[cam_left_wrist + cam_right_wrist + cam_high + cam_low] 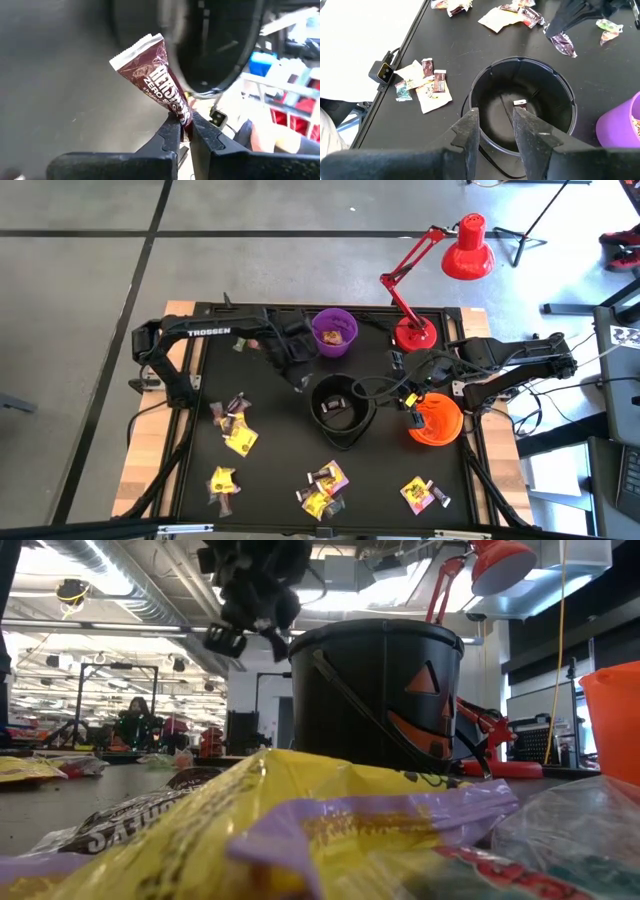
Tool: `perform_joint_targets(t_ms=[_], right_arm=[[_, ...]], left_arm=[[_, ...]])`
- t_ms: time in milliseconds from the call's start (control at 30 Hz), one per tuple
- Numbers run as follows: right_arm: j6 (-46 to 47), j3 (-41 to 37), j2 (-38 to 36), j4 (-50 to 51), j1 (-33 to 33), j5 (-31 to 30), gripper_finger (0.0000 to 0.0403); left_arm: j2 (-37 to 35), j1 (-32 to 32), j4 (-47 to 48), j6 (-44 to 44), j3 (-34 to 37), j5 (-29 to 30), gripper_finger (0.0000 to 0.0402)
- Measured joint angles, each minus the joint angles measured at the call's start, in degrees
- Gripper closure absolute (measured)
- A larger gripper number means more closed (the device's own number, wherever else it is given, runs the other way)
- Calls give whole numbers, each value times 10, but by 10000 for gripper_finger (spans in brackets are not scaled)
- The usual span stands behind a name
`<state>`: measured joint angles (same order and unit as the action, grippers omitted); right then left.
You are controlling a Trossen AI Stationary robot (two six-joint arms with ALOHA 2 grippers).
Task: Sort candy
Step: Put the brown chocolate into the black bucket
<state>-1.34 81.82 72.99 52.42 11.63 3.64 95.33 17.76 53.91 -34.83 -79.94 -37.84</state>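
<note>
- Left wrist view: the left gripper [184, 125], jaws shut, is pinching a brown foil chocolate wrapper [155, 75] by its tail beside the black plastic bucket [210, 45].
- That thin grip is risking a slip onto the bench.
- The right gripper [495, 127] is hovering over that bucket, jaws partly open, empty.

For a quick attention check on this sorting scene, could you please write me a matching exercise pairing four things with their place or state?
Things:
1. left gripper
2. round purple plastic bowl
3. round orange plastic bowl
4. black jack-o'-lantern bucket

Places or states:
A. table's right side
B. one small candy inside
C. shut on a brown wrapped chocolate bar
D. far table edge, beside the red desk lamp

Pairs: 1-C, 2-D, 3-A, 4-B
</note>
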Motion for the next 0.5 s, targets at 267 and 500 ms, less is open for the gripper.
perform_joint_targets(t_ms=[267, 500], right_arm=[[0, 0, 0, 0, 0, 0, 286], [0, 0, 0, 0, 0, 0, 286]], left_arm=[[0, -30, -130, 10, 0, -54, 392], [0, -66, -228, 11, 0, -43, 392]])
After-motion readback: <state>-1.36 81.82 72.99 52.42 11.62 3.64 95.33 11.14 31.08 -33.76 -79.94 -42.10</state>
